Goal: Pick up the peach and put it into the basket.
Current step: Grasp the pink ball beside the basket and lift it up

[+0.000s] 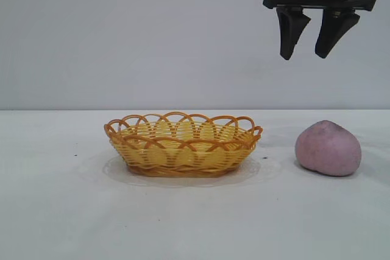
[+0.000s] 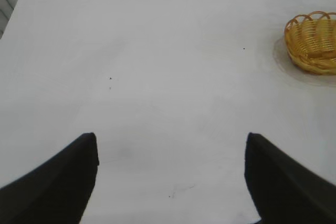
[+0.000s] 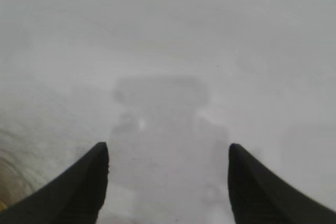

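Note:
The peach point(image 1: 328, 148), dull pinkish-purple, lies on the white table at the right. The yellow-orange woven basket point(image 1: 183, 144) stands at the middle, empty, to the left of the peach; it also shows in the left wrist view point(image 2: 314, 42). My right gripper point(image 1: 304, 53) hangs high above the table, open and empty, above and slightly left of the peach. In the right wrist view it point(image 3: 168, 153) is open over bare table and its own shadow; only a sliver of the peach shows at the bottom edge of that view. My left gripper point(image 2: 170, 142) is open over bare table, out of the exterior view.
The white table point(image 1: 73, 211) stretches around both things. A grey wall stands behind. A faint round mark rings the basket's foot.

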Available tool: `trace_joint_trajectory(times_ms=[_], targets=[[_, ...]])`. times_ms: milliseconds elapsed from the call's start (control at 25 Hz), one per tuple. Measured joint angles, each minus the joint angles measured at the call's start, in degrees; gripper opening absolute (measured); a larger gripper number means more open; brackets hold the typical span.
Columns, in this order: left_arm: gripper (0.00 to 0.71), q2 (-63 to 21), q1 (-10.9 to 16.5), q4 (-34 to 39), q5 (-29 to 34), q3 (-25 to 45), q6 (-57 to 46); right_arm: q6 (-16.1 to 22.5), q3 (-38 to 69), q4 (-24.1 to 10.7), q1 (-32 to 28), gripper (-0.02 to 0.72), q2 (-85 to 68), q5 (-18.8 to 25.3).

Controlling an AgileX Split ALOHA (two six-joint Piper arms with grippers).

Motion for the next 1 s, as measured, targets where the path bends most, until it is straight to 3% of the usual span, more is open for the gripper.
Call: trace_joint_trajectory(times_ms=[1000], targets=[[0.566, 0.00, 0.00, 0.00, 0.00, 0.00, 0.00, 0.00, 0.00, -0.45, 0.00, 0.421, 0.00, 2.02]])
